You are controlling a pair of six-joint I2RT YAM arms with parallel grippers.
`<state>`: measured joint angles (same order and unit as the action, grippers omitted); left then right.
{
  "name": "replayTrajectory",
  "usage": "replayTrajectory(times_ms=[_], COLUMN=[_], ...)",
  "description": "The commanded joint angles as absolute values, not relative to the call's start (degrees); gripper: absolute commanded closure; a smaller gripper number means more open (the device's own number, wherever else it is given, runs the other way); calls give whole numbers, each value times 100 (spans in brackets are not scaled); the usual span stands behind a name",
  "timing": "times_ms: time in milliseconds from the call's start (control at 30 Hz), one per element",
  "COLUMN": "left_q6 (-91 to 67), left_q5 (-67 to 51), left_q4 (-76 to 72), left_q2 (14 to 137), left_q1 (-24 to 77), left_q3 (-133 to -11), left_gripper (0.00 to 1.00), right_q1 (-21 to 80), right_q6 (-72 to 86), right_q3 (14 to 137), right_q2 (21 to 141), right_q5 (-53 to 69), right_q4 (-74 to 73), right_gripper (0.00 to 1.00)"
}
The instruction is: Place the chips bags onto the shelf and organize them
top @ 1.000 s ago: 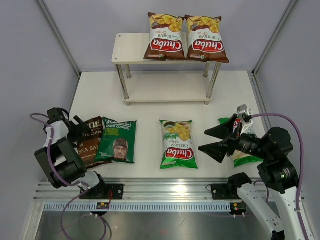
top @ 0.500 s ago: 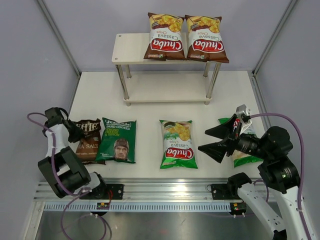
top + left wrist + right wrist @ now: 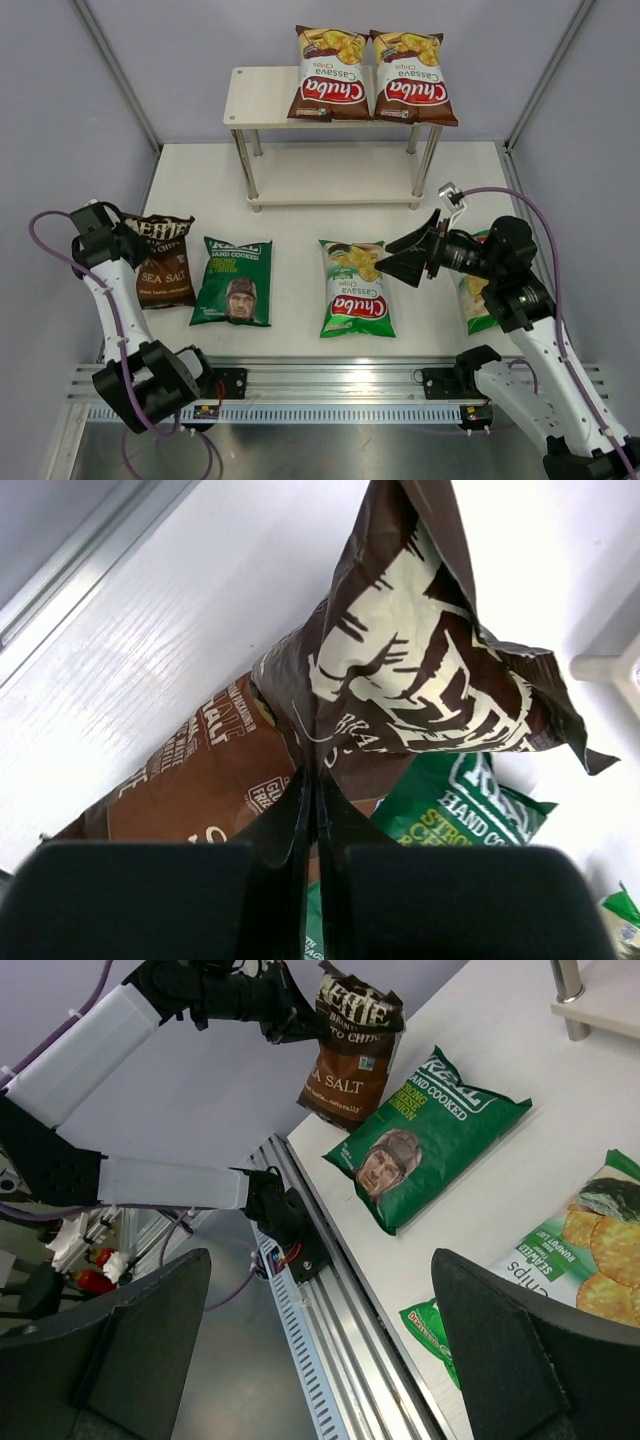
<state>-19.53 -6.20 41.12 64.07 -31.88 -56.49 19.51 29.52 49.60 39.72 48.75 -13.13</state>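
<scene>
One Kettle bag (image 3: pixel 163 262), light and slippery I reckon; my left gripper (image 3: pixel 312 780) pinches its left side; right gripper (image 3: pixel 408 257) gapes, empty.

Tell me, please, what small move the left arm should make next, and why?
Probably raise it straight up. The left gripper is shut on the left side of the brown Kettle bag, whose lower end seems to rest on the table beside the dark green bag; lifting clears both.

Dark brown Kettle bag (image 3: pixel 163 262) with cream lettering; green bag (image 3: pixel 234 280) showing a man's face; cream shelf (image 3: pixel 262 98)
</scene>
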Motion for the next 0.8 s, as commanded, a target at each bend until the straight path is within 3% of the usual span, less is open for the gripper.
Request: replayTrajectory(times_ms=[0, 300, 633, 767], left_q6=[-2039, -2162, -2451, -3066], left_q5=[-1045, -2134, -3470, -4165], left_q4=[4060, 4166, 4087, 3369], left_q2=[6039, 5388, 5265, 5168], left_q1=[-3147, -2734, -1294, -836], left_q3=[-6099, -6661, -7242, -7006], left_gripper=[99, 100, 100, 100], right_q1=[1995, 2223, 3321, 3761], right_q6=[3471, 3946, 3297, 2883], right_q3=[4861, 4720, 5159, 5247], right_q2=[4305, 5088, 6002, 6214], right_q5=[5054, 4843, 3868, 3280], right_q4=[-99, 1080, 1406, 1433], right_gripper=[1, 1, 2, 1])
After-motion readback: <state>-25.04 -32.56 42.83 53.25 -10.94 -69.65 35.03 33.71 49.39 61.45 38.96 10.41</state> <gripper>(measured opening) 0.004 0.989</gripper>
